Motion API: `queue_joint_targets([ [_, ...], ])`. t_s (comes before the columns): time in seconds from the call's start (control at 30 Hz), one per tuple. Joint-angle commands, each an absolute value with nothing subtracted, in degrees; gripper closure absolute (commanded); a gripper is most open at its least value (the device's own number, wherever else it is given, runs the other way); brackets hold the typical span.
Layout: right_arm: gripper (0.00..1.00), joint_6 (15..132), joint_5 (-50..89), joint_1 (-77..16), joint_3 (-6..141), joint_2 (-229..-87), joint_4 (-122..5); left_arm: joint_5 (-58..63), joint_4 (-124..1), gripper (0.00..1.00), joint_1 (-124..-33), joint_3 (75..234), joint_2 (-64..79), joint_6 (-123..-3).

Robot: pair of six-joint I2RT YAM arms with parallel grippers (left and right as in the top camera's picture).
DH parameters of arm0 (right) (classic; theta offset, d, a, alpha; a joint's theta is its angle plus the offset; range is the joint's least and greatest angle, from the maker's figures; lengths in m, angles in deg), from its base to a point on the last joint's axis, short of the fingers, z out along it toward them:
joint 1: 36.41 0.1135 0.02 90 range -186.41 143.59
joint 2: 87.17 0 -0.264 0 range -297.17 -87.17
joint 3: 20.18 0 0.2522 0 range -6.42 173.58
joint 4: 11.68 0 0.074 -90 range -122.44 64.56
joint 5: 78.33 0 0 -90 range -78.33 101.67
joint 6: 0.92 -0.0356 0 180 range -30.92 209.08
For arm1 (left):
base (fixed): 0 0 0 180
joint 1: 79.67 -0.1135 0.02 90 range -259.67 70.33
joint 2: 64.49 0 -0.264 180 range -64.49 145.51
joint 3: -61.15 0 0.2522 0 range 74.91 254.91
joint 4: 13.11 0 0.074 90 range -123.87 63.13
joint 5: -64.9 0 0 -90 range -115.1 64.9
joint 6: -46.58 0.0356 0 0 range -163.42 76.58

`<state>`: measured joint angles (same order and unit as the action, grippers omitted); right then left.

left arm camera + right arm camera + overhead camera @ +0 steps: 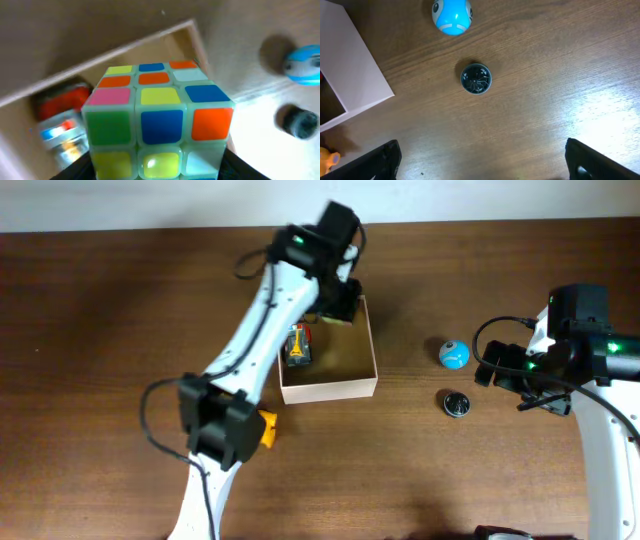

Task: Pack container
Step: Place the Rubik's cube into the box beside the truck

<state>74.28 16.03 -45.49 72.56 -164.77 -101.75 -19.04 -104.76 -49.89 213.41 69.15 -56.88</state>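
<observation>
from overhead, the container [330,389] sits just left of the table's [120,310] middle, white walls outside and tan inside, with a red toy [299,345] lying against its left wall. the left arm reaches across from the near left, and the left gripper [336,302] hangs over the box's far edge. an orange toy [267,430] peeks out from under that arm, near the box's front left corner. a blue ball [452,354] and a dark round disc [456,402] lie right of the box, with the right gripper [497,372] just beside them. in the left wrist view, the left gripper [157,167] pinches a puzzle cube [157,117], which fills the frame above the container's [125,47] open inside; the red toy [60,120] lies blurred below it. in the right wrist view, the right gripper [482,147] is spread wide with nothing between its fingers [382,160], above bare wood, with the disc [476,78], the ball [452,15] and a corner of the container [357,70] ahead.
</observation>
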Motion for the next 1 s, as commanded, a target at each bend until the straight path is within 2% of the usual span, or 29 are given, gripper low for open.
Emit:
queue_joint_targets([
  [0.0,0.01,74.21,15.48,-45.95,73.63,-164.79,-101.82,-18.93,-102.14,0.44,-48.88,208.23,72.26,-64.33],
  [0.43,0.01,74.19,15.48,-45.95,73.63,-164.79,-102.17,-18.91,-99.01,0.43,-48.40,206.94,74.51,-65.27],
  [0.57,0.01,74.19,15.48,-45.95,73.63,-164.79,-102.30,-18.88,-95.91,0.35,-47.13,206.94,74.53,-65.29],
  [0.7,0.01,74.21,15.48,-45.95,73.63,-164.79,-102.60,-18.84,-95.40,0.34,-46.74,206.96,74.51,-65.31],
  [0.73,0.01,74.21,15.48,-45.95,73.63,-164.79,-102.60,-18.82,-95.45,0.25,-46.76,207.09,74.46,-65.31],
  [0.77,0.01,74.19,15.48,-45.95,73.63,-164.79,-102.58,-18.82,-95.67,0.05,-46.76,207.29,74.46,-65.31],
  [0.83,0.01,74.19,15.50,-45.95,73.63,-164.79,-102.58,-18.84,-96.67,0.00,-46.80,208.19,74.46,-65.27],
  [0.97,0.01,74.19,15.50,-45.95,73.63,-164.79,-102.60,-18.86,-101.44,0.00,-46.96,213.04,74.46,-64.96],
])
